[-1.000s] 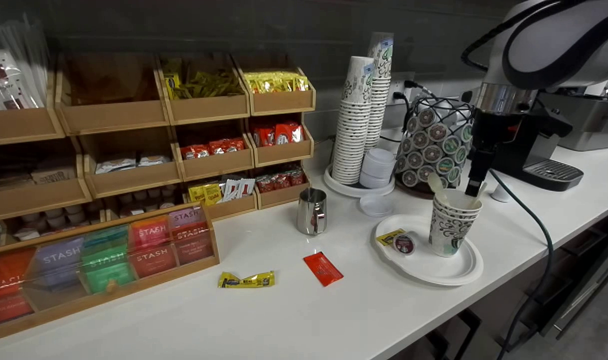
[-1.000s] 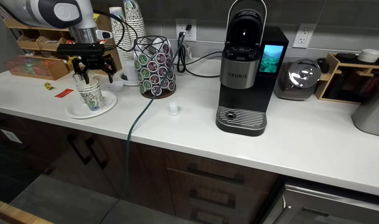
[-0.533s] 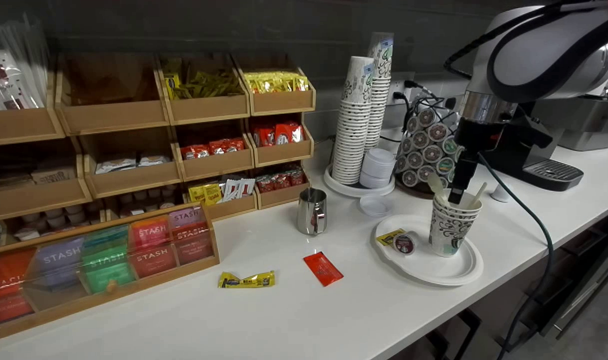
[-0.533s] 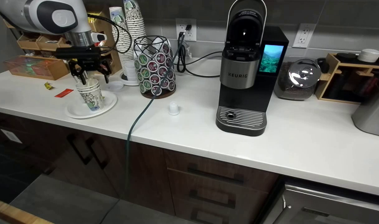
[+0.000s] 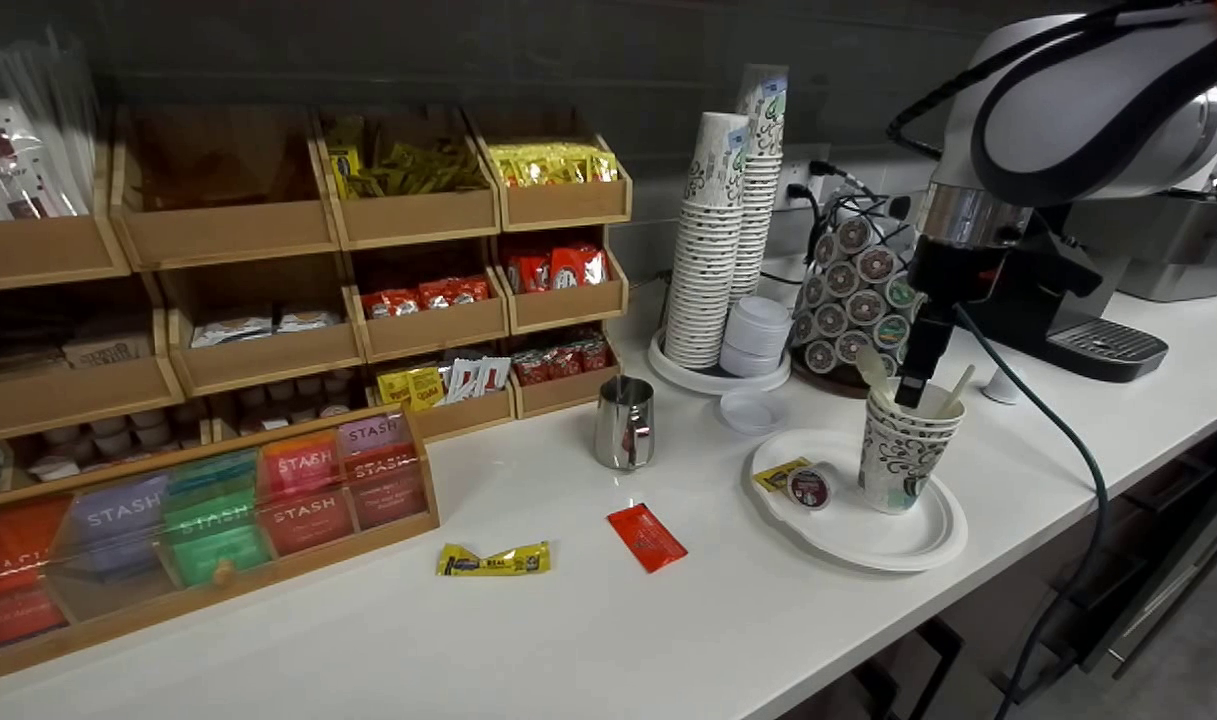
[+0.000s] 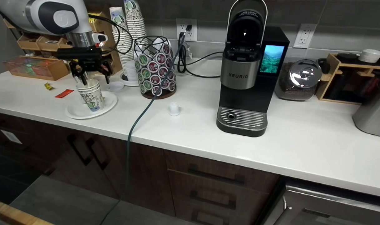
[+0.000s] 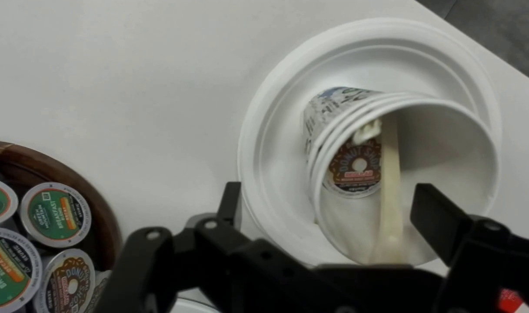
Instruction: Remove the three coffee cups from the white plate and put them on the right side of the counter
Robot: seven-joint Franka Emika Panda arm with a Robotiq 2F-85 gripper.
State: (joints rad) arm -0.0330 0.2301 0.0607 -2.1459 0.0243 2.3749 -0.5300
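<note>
The coffee cups (image 5: 903, 465) are a short nested stack of patterned paper cups, upright on the white plate (image 5: 838, 522). Both also show in the other exterior view, the cups (image 6: 93, 99) and the plate (image 6: 73, 112). In the wrist view the cups (image 7: 334, 111) hold a wooden stirrer (image 7: 390, 174) and a coffee pod (image 7: 357, 167). My gripper (image 7: 329, 195) is open and empty at the cups' rim. In the wrist view one finger overlaps the cup opening and the other lies outside it. The gripper also shows in both exterior views (image 5: 910, 385) (image 6: 96, 82). The counter (image 5: 568, 640) is white.
A pod rack (image 6: 155, 68) and tall cup stacks (image 5: 708, 260) stand behind the plate. A green cable (image 6: 143, 114) crosses the counter. A white pod (image 6: 174, 108) and a Keurig machine (image 6: 243, 81) stand further along. A metal pitcher (image 5: 625, 425) and packets (image 5: 648, 537) lie nearby.
The open gripper has shifted left in both exterior views, across the cups' rim. Over the last half second it has barely moved. The cups and plate have not moved.
</note>
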